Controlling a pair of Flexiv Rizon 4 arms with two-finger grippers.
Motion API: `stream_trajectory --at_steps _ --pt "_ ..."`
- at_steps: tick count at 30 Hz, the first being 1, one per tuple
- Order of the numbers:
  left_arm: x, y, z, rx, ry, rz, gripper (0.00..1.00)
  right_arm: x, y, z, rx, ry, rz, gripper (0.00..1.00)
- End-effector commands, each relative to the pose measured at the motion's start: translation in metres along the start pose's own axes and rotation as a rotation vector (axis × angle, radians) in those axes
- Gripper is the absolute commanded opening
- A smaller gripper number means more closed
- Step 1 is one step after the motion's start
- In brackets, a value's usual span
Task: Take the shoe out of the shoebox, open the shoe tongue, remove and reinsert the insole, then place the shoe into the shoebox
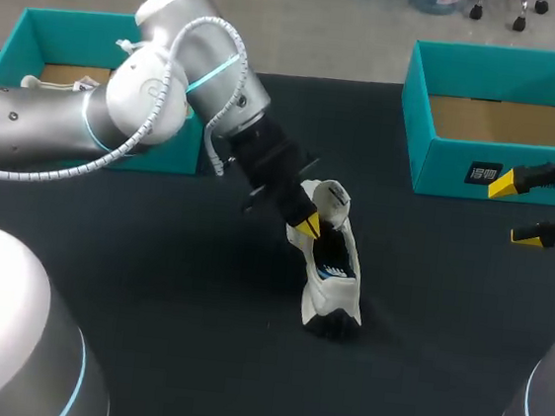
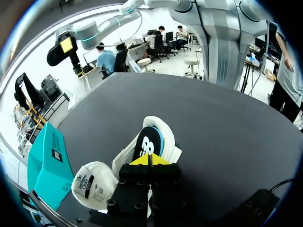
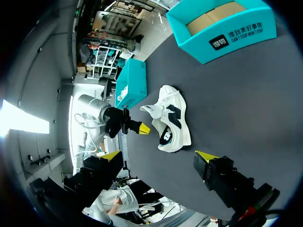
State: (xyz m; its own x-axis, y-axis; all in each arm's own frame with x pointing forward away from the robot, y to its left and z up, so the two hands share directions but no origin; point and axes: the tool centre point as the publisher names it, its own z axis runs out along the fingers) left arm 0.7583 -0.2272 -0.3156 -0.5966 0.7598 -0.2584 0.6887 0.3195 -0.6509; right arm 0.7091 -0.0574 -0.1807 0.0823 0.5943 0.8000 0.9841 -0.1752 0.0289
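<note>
Shoe (image 1: 333,268) stood outside both boxes on the dark surface (image 1: 179,297), roughly midway between its left and right edges and well apart from either box. Tongue (image 2: 94,185) was folded out of the opening, so the dark insole (image 2: 147,141) lay exposed inside. That fits the insole step, and the insole looked not yet lifted since it sat flat in the shoe. Left pincer (image 2: 149,160) hung at a slant off the left arm (image 1: 151,85), right over the opening, with its tips clenched together just above the insole. Could not tell whether they nipped the insole's edge or nothing at all. The steep angle looked chosen to reach in past the tongue. Right pincer (image 1: 516,209) hung near the right edge of the surface, released, fingers wide and holding nothing. It was just in front of the right shoebox (image 1: 511,69) at the far right corner, likely parked out of the way or ready to steady the shoe. That box showed only a brown liner inside. Left shoebox (image 1: 32,43) sat at the far left corner, partly hidden behind the left arm. Risk, as a guess: the shoe was unbraced and could tip or slide when the insole gets pulled.
</note>
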Motion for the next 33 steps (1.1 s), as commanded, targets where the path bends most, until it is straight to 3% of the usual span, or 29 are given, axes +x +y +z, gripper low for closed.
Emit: stream_trajectory --at_steps 1,6,12,13,15,17,28,33 --pt "-0.014 -0.001 0.007 -0.014 0.122 0.088 0.0 0.0 0.0 0.0 0.0 -0.001 0.001 1.0" --pt "-0.026 -0.005 0.008 -0.011 0.182 0.191 0.0 0.0 0.0 0.0 0.0 -0.001 0.001 1.0" --pt "-0.026 -0.005 0.008 -0.011 0.182 0.191 0.0 0.0 0.0 0.0 0.0 -0.001 0.001 1.0" --pt "-0.026 -0.005 0.008 -0.011 0.182 0.191 0.08 0.0 0.0 0.0 0.0 -0.001 0.001 1.0" --pt "-0.026 -0.005 0.008 -0.011 0.182 0.191 0.39 0.0 0.0 0.0 0.0 -0.001 0.001 1.0" --pt "-0.026 -0.005 0.008 -0.011 0.182 0.191 0.0 0.0 0.0 0.0 0.0 -0.001 0.001 1.0" --pt "-0.031 -0.009 0.003 -0.076 0.283 0.273 0.0 0.0 0.0 0.0 0.0 -0.001 0.001 1.0" --pt "-0.032 -0.008 0.012 -0.11 0.371 0.34 0.0 0.0 0.0 0.0 0.0 -0.001 0.001 1.0"
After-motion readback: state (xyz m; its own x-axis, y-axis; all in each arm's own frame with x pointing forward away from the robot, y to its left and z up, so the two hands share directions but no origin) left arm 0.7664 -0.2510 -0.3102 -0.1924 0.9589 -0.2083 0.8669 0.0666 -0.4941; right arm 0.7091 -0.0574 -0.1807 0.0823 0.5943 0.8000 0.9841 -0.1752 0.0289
